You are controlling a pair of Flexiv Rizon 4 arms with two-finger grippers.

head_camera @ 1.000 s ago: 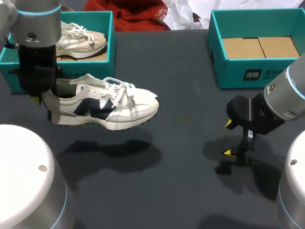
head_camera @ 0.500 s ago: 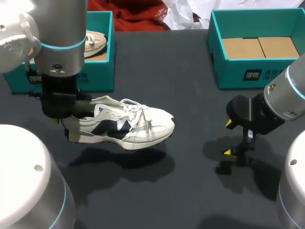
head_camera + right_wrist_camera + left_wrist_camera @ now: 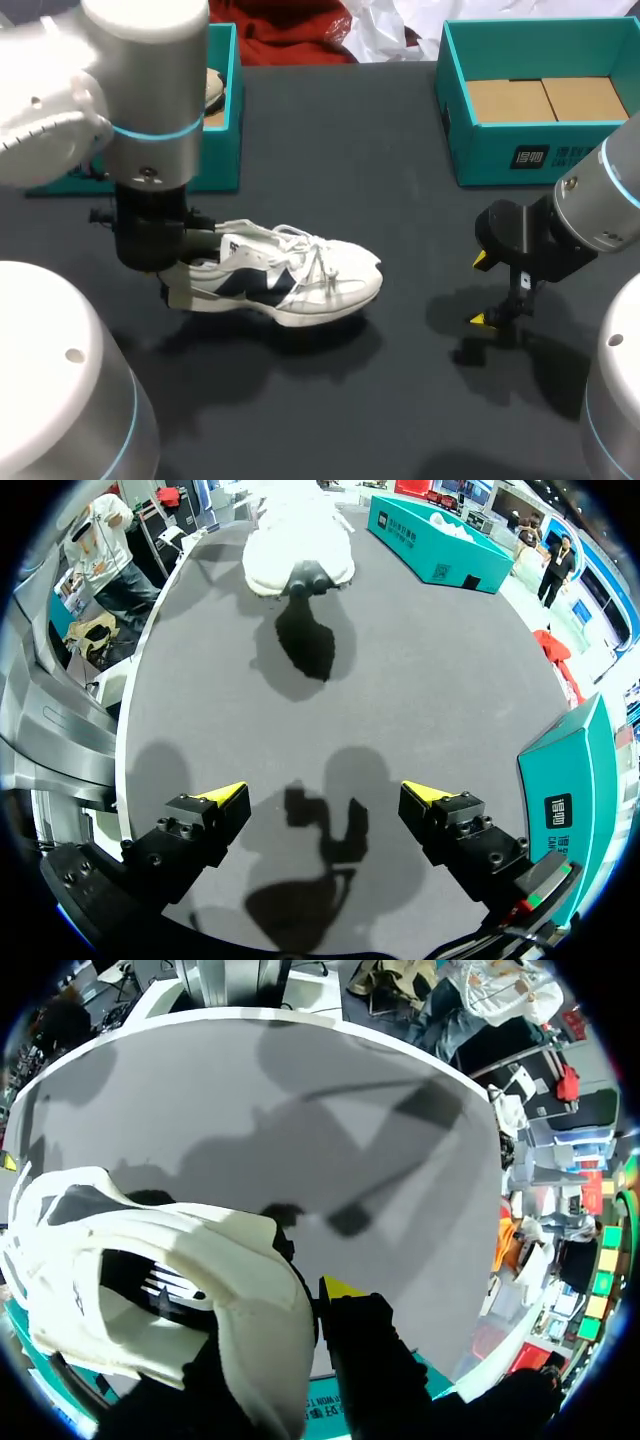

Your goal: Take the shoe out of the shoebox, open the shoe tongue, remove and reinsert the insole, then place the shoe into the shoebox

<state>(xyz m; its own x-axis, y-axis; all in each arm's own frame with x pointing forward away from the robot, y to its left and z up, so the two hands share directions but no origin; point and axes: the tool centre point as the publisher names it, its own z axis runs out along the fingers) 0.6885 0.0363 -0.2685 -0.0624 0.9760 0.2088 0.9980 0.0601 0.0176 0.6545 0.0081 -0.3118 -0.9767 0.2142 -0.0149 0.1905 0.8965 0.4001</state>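
A white sneaker with navy side panels (image 3: 290,282) hangs low over the dark table, toe toward the right. My left gripper (image 3: 165,272) is shut on its heel collar. In the left wrist view the heel collar (image 3: 240,1270) sits between the fingers, one yellow tip (image 3: 340,1288) outside it and the other hidden inside the shoe. The teal shoebox (image 3: 222,130) stands at the back left with a second shoe (image 3: 213,90) in it. My right gripper (image 3: 492,292) hovers open over the table's right side, holding nothing. From it (image 3: 325,795) the sneaker (image 3: 295,550) lies well ahead.
A second teal box (image 3: 500,150) with cardboard pieces inside stands at the back right, close behind my right arm. Red cloth (image 3: 270,30) and white plastic (image 3: 400,25) lie along the back edge. Dark tabletop (image 3: 400,230) stretches between the sneaker and my right gripper.
My left arm has carried the sneaker rightward and toward the front, away from the shoebox and lower over the table. The right arm has not moved.
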